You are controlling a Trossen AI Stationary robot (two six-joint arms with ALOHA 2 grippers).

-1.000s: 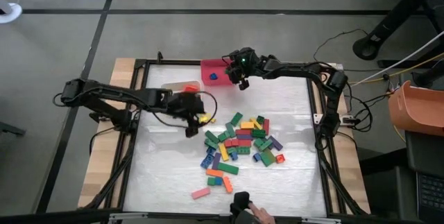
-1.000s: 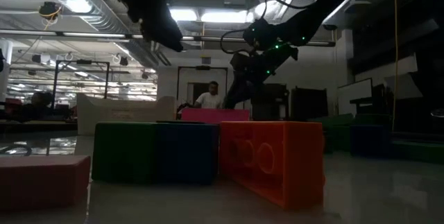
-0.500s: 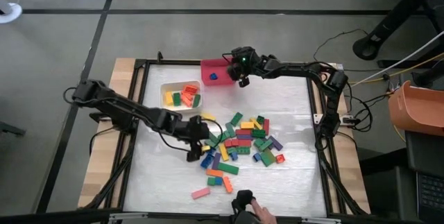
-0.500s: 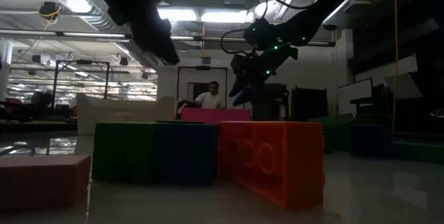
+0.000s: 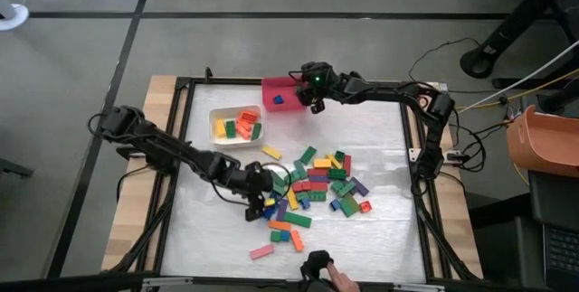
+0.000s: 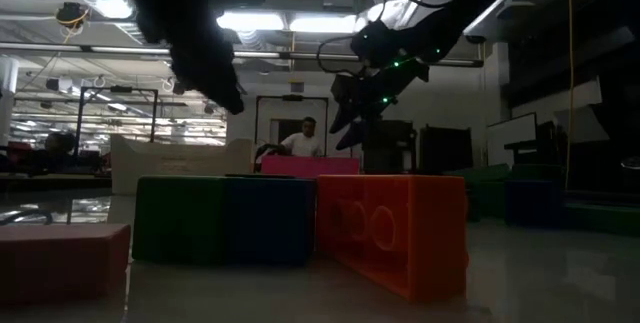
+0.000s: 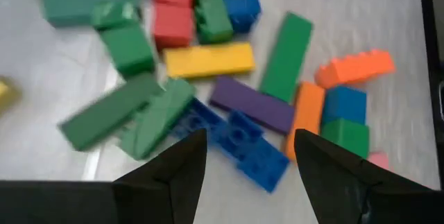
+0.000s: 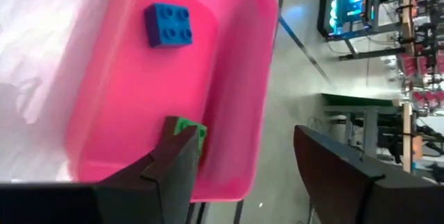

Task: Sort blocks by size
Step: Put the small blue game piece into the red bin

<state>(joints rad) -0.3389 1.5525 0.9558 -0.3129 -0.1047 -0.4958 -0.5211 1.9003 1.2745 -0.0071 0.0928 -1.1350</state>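
Observation:
The blocks [image 5: 317, 183] lie in a loose pile of many colours in the middle of the table. My left gripper [image 5: 260, 207] hangs open over the pile's left edge. In the left wrist view its fingers stand either side of blue blocks [image 7: 239, 137] without touching them. My right gripper [image 5: 310, 105] is open above the red bin's [image 5: 270, 84] right end. On that bin's floor lie a blue square block [image 8: 168, 25] and a green block [image 8: 189, 131], partly hidden behind one finger. A white bin [image 5: 214, 113] holds several blocks.
A yellow bar [image 5: 271, 152] lies alone between the white bin and the pile. A pink block [image 5: 261, 251] lies near the front edge. Orange [image 6: 390, 228], blue and green blocks fill the low view's foreground. A person [image 6: 300, 143] stands in the room beyond the table.
My left gripper has swung from over the white bin toward the table's near edge and down, to the pile's left edge, staying open. My right gripper has stayed over the red bin and its fingers have opened.

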